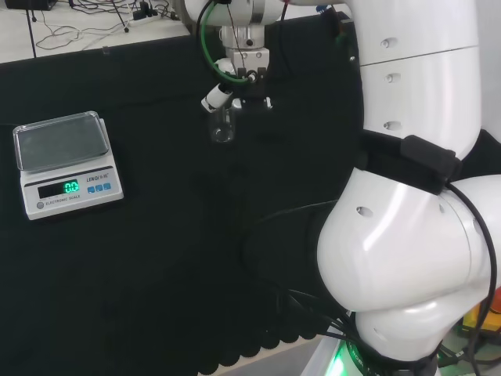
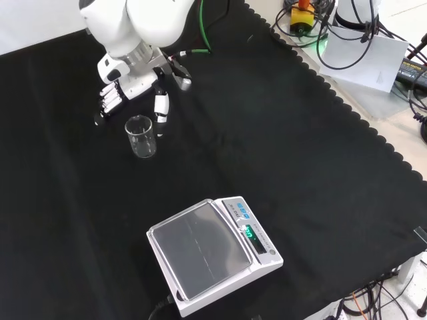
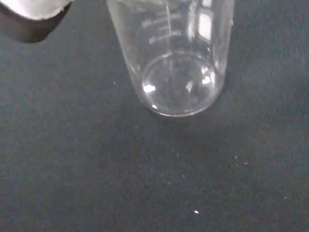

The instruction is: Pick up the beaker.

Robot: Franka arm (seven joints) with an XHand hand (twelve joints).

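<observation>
Black-cloth desk (image 2: pixel 280 147), scale (image 2: pixel 213 250) well clear. Robot hand (image 2: pixel 127 90) open just behind upright, empty-looking beaker (image 2: pixel 141 136); I'd straddle it, then curl fingers evenly.

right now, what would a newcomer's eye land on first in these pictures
In the front view, the black and white hand hangs just behind a small clear beaker standing upright and apparently empty on the black cloth, fingers spread beside it, not closed round it. Nearer the camera sits a white scale with a lit green display, its pan bare.
</observation>
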